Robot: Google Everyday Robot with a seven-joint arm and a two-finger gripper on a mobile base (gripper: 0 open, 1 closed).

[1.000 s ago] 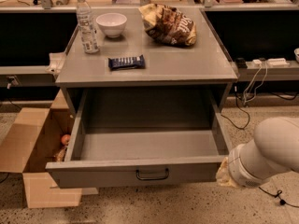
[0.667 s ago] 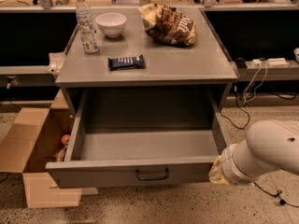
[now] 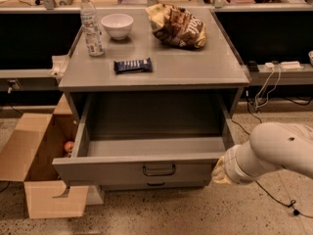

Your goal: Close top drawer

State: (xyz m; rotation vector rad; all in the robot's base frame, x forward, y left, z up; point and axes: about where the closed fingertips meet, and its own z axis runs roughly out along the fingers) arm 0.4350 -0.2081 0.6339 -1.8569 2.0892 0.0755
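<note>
The top drawer (image 3: 137,169) is a wide grey metal drawer with a small black bail handle (image 3: 159,170). It stands pulled far out of the grey cabinet (image 3: 161,72), and its inside looks empty. My white arm (image 3: 274,151) reaches in from the right. My gripper (image 3: 218,173) is at the arm's yellowish end, right beside the right end of the drawer front, at about the height of the handle. The fingers are visible against the drawer corner.
On the cabinet top stand a water bottle (image 3: 91,23), a white bowl (image 3: 117,25), a chip bag (image 3: 177,26) and a dark snack bar (image 3: 132,65). An open cardboard box (image 3: 36,165) sits on the floor at left. Cables (image 3: 266,89) hang at right. A lower drawer's handle (image 3: 156,184) shows below.
My arm has moved left, bringing the gripper up to the right end of the drawer front. The drawer is pulled out less far than before.
</note>
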